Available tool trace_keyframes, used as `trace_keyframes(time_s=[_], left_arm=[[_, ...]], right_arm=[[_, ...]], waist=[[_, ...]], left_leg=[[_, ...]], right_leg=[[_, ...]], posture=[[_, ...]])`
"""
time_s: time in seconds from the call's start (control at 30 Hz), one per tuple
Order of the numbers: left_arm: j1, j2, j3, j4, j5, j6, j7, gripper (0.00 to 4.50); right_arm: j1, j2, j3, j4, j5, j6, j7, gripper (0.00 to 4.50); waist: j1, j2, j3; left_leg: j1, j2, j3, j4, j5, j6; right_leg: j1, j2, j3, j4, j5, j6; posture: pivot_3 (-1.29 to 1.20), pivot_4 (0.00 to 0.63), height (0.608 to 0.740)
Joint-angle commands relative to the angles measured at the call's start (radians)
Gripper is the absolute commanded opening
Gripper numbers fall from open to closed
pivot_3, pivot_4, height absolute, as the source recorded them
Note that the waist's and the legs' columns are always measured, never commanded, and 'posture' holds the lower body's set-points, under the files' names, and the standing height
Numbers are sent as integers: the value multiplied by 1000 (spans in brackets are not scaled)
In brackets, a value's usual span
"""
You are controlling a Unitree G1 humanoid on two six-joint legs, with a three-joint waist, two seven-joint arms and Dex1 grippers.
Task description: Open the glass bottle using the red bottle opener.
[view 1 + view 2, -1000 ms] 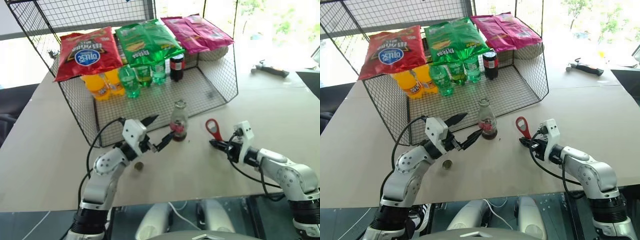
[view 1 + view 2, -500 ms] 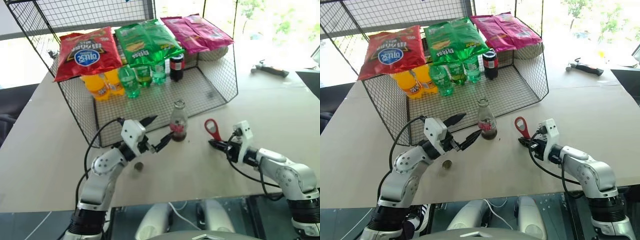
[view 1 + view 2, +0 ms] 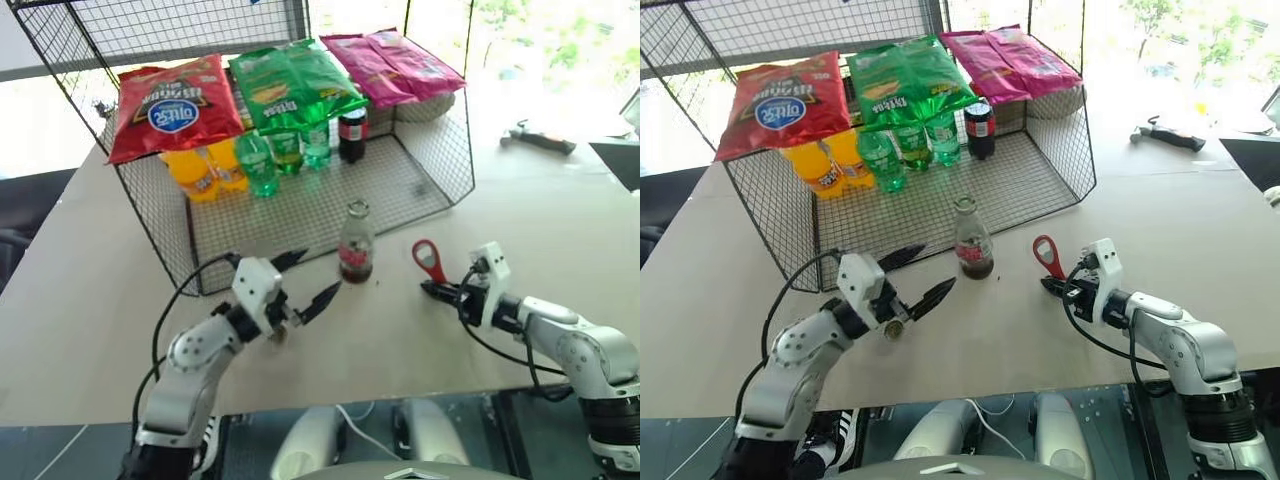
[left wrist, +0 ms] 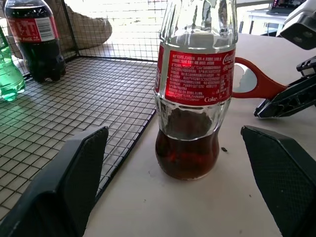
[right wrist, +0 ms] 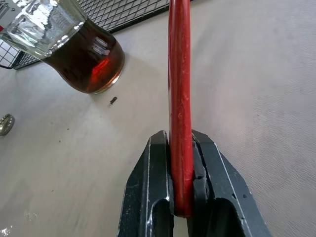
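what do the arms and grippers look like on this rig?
Both arms are silver-grey metal with rounded joint housings and dark bands at the joints. Each wrist carries a white boxy block with a black cable looping back along the forearm. The left gripper and right gripper have black tapered jaws; in the left wrist view their inner faces look finely textured.

The glass bottle (image 3: 356,243) stands on the table (image 3: 90,300) before the wire basket (image 3: 330,190), the bottle opener (image 3: 428,260) to its right, a cap (image 3: 895,328) to its left.

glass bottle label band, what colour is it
Red with white lettering, on the glass bottle; clearest in the left wrist view.
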Motion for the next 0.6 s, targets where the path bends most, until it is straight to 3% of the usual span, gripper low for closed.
trace_keyframes(time_s=[0.03, 0.23, 0.6], left_arm=[[25, 11, 27, -36, -8, -20, -4, 4500], [27, 3, 34, -8, 30, -63, 24, 4500], [82, 27, 90, -13, 29, -99, 31, 4500]], right_arm=[[5, -23, -35, -3, 5, 16, 20, 890], [23, -54, -43, 8, -36, -15, 45, 3498], [169, -190, -81, -37, -99, -148, 149, 3498]], waist=[[3, 0, 0], [3, -1, -1], [25, -2, -2]], left_leg=[[0, 0, 0, 0, 0, 0], [1, 0, 0, 1, -1, 1], [1, 0, -1, 2, -1, 1]], right_leg=[[0, 0, 0, 0, 0, 0], [2, 0, -1, 0, 0, 0], [3, -1, -2, -1, 0, 1]], posture=[[0, 150, 735], [0, 150, 735], [0, 150, 735]])
